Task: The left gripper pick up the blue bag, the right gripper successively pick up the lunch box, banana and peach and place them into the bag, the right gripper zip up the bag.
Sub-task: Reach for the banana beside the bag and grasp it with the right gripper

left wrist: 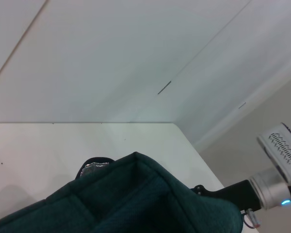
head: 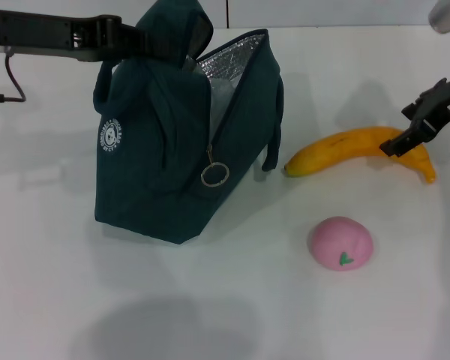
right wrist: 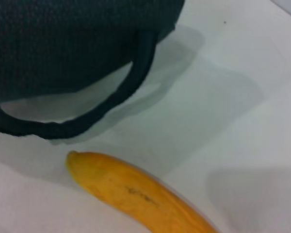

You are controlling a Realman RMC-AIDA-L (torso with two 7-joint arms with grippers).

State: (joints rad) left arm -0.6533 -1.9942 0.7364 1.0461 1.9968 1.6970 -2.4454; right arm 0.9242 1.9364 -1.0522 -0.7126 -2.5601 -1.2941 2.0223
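**Two claws at work: one holds the bag up, one is at the banana**

Two fruits lie on the white counter (head: pixel 52 300) beside the blue bag (head: pixel 157 180). The bag stands at about 10 o'clock in the head view, its mouth open and its silver foil lining (head: pixel 229 60) showing. A ring zip pull (head: pixel 214 175) hangs on its front, and a small white round logo (head: pixel 109 135) marks its side.

The left claw (head: pixel 127 37) reaches in from 10 o'clock and is clamped on the bag's top fabric, holding it upright.

One loop handle (head: pixel 274 142) hangs down the bag's far side. Just beyond it, at 3 o'clock from the bag, lies the banana (head: pixel 345 146), its blunt end near the handle but apart from it.

The right claw (head: pixel 405 139) comes in from 2 o'clock and sits over the banana's far part. Its fingers straddle the fruit; they are wide open and have not closed on it.

The pink peach (head: pixel 340 243) rests alone at 5 o'clock, its green leaf mark facing forward, well apart from bag and banana.
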